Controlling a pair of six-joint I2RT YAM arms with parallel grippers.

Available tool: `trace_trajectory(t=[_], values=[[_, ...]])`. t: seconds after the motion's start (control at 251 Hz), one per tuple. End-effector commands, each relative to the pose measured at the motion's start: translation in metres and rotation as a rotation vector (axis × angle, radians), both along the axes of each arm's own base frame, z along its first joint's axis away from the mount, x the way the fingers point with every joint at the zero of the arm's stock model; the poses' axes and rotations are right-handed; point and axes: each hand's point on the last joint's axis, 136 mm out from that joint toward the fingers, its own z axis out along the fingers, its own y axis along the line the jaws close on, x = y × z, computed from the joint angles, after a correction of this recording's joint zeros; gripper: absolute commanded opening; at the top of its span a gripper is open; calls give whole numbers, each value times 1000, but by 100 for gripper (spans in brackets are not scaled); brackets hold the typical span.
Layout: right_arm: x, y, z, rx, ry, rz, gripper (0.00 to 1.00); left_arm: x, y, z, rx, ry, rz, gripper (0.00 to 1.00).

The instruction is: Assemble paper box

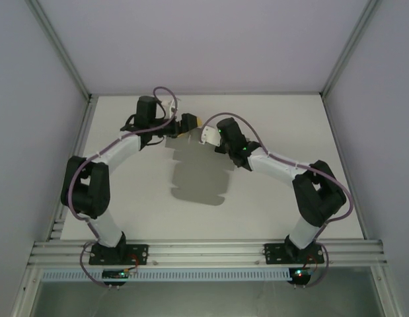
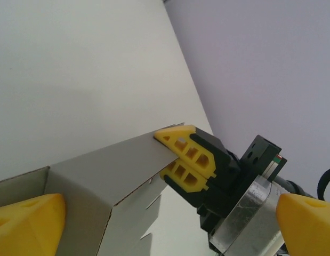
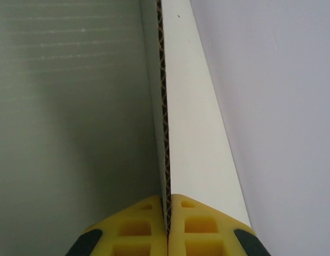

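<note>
White table (image 1: 277, 198) lies under both arms, and I see the paper box (image 2: 101, 176) held up over its far middle. My right hand (image 3: 168, 213) pinches one cardboard edge tight. My left hand (image 1: 191, 124) is spread, with the box between its fingers, close to one.

The paper box (image 2: 101, 176) is plain grey, its cut edge brown and wavy. The right gripper (image 3: 168, 201) is yellow over black, and the table (image 1: 270, 211) is white.

paper box (image 2: 117, 170) cropped at lower edge (left wrist view), large overhead, notched shape partly hidden
</note>
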Motion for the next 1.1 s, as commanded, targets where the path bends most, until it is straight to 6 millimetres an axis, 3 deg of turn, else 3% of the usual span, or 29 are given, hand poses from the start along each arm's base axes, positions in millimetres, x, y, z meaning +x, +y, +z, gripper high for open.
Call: trace_trajectory(t=[0.0,0.224,0.467,0.81,0.906,0.982,1.094], values=[[11,14,19,108,-79,-25,0,-17,-25,2,-129,71,-129,98],[7,28,21,144,-93,23,0,-12,-38,6,-193,79,-162,83],[9,28,13,145,-58,26,0,-19,-31,10,-157,79,-172,86],[-4,-1,-1,209,202,103,0,-18,30,1,35,12,18,97],[-3,-12,-3,206,228,86,0,-21,51,2,146,-43,99,100],[-13,-16,-9,184,282,139,0,-23,69,3,242,-98,175,100],[-24,-17,8,232,416,234,0,-28,93,-5,340,-114,268,100]])
